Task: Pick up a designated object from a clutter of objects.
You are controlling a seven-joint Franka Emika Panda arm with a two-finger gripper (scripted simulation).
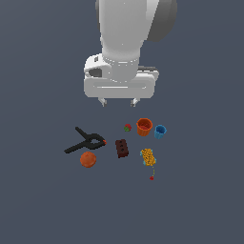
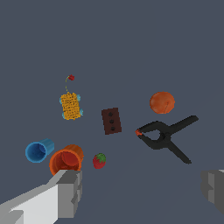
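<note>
The designated object, a smooth round orange-red ball point(image 1: 88, 159), lies on the grey floor at the exterior view's left, just below the black clamp point(image 1: 84, 141). It also shows in the wrist view point(image 2: 162, 102), beside the clamp point(image 2: 168, 135). My gripper point(image 1: 118, 101) hangs open and empty above the clutter, well apart from the ball. Its two grey fingers point(image 2: 70, 191) show wide apart in the wrist view. Nothing is held.
A dark brown brick point(image 1: 122, 148) lies mid-clutter. An orange cup point(image 1: 144, 126), a blue cup point(image 1: 160, 131) and a tiny strawberry point(image 1: 127, 127) lie behind it. A yellow chain-like bundle point(image 1: 148, 156) with a small red end lies to the exterior view's right.
</note>
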